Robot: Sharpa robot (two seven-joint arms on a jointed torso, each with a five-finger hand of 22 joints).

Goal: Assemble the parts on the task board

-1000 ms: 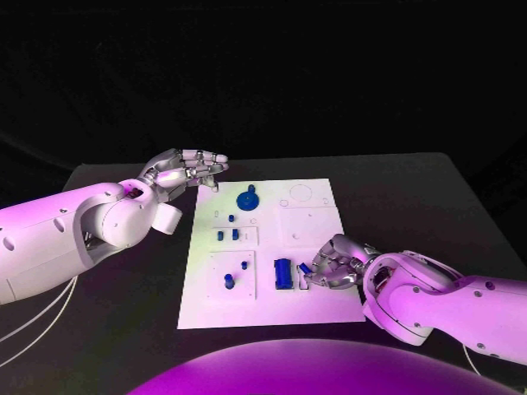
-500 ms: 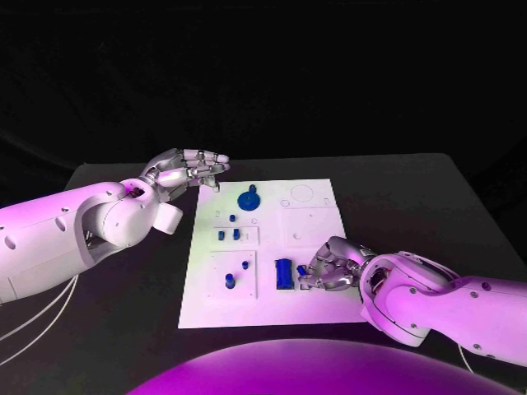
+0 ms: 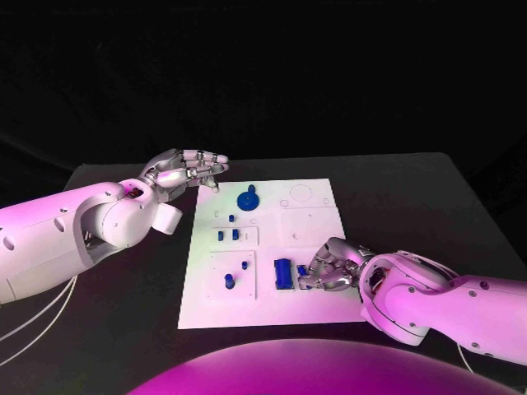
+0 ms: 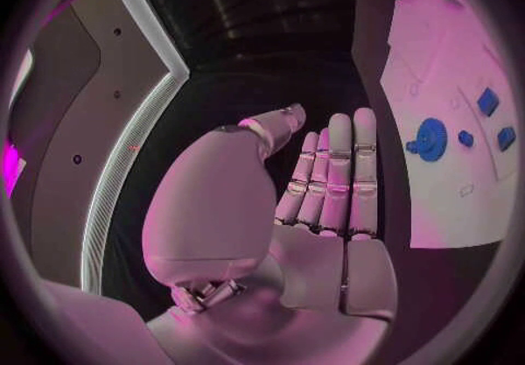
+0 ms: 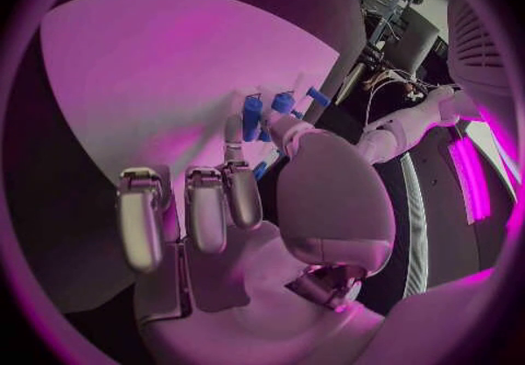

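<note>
Two silver many-fingered hands show in the head view, and little has changed over the last second. The right hand (image 3: 330, 265) has crept slightly nearer the robot along the near right edge of the flat white rectangular task board (image 3: 305, 226). Its fingers are curled down on the board, and their tips touch a small blue part (image 3: 301, 271). Whether they actually pinch it I cannot tell, since the right wrist view shows only fingertips close beside blue pieces. Just beside that hand, toward the board's middle, stands a taller blue block-shaped part (image 3: 284, 272).

The left hand (image 3: 190, 171) has not moved. It hovers off the board's far left corner, holding nothing, with its fingers straight and side by side in the left wrist view. Near it on the board sits a round blue knob-like part (image 3: 248, 199). Several small blue pegs (image 3: 227, 234) lie between the two hands.
</note>
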